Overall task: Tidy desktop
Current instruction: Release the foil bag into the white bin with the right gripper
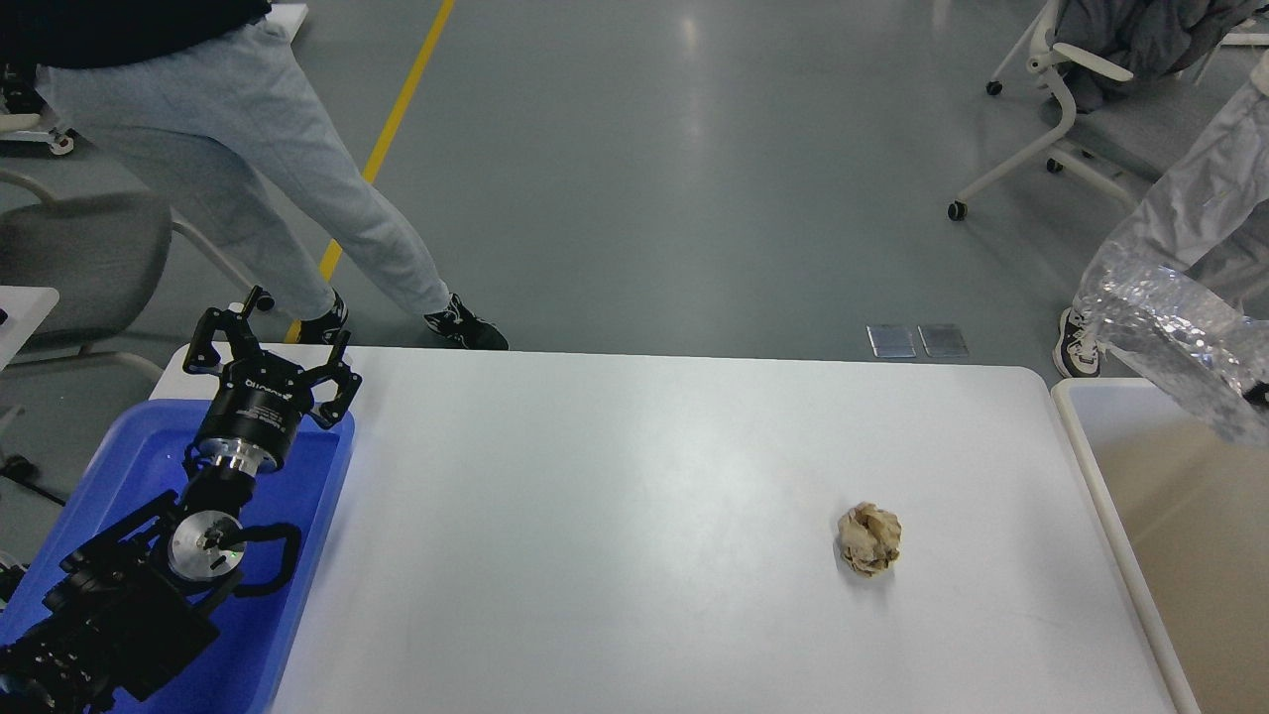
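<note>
The white desktop (pixel 595 516) holds one crumpled brown paper ball (pixel 870 538) at its right front. A crinkled silver foil bag (pixel 1180 337), blurred, hangs in the air at the right edge, above the beige bin (pixel 1083 416). Only a dark sliver of my right gripper (pixel 1261 393) shows at the frame edge, against the bag's lower corner. My left gripper (pixel 276 342) is open and empty, raised over the far end of the blue tray (pixel 302 565).
A person's legs (pixel 297 188) stand beyond the table's far left corner. Another person (pixel 1190 198) stands beyond the bin at the right. A wheeled chair (pixel 1066 89) stands at the back right, a grey chair (pixel 79 258) at the left.
</note>
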You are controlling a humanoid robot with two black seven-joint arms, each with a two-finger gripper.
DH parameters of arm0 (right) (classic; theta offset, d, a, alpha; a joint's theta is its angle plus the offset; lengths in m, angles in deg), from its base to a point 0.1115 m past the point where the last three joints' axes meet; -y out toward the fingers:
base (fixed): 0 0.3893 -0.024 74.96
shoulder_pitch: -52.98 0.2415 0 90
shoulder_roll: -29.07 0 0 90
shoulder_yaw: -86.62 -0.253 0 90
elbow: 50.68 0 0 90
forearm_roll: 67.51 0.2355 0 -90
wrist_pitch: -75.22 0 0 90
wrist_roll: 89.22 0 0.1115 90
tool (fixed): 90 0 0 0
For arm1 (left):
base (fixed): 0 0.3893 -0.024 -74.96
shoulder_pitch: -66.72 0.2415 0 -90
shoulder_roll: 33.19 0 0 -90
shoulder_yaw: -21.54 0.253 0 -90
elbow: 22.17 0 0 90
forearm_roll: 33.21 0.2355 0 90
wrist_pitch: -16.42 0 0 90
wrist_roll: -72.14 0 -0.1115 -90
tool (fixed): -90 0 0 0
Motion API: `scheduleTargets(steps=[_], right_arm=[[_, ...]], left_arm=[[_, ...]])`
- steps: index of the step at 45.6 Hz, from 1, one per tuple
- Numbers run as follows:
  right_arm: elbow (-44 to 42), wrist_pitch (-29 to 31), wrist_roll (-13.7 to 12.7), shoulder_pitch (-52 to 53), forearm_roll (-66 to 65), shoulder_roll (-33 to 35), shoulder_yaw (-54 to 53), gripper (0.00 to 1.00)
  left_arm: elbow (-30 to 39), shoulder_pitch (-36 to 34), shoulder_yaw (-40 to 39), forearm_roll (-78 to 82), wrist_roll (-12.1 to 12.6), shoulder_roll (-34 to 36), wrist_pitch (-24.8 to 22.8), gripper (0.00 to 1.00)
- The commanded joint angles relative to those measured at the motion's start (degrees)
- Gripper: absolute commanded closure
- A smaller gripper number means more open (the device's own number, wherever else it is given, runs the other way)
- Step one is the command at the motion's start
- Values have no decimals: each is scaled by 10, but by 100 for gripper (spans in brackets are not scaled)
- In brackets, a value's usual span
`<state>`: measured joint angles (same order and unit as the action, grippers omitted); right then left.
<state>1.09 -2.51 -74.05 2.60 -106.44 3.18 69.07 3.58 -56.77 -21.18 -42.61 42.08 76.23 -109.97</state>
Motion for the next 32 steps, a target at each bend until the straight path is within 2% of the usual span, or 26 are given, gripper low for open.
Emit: scheduleTargets(steps=[1, 24, 32], right_arm=[[-172, -13, 0, -72, 146, -84, 0, 100], [-511, -20, -6, -127, 248, -305, -6, 100], [-552, -49, -7, -126, 251, -355, -7, 100]], left_arm=[[0, 0, 0, 0, 0, 0, 0, 0], [0, 0, 0, 0, 0, 0, 0, 0], [0, 0, 0, 0, 0, 0, 0, 0]])
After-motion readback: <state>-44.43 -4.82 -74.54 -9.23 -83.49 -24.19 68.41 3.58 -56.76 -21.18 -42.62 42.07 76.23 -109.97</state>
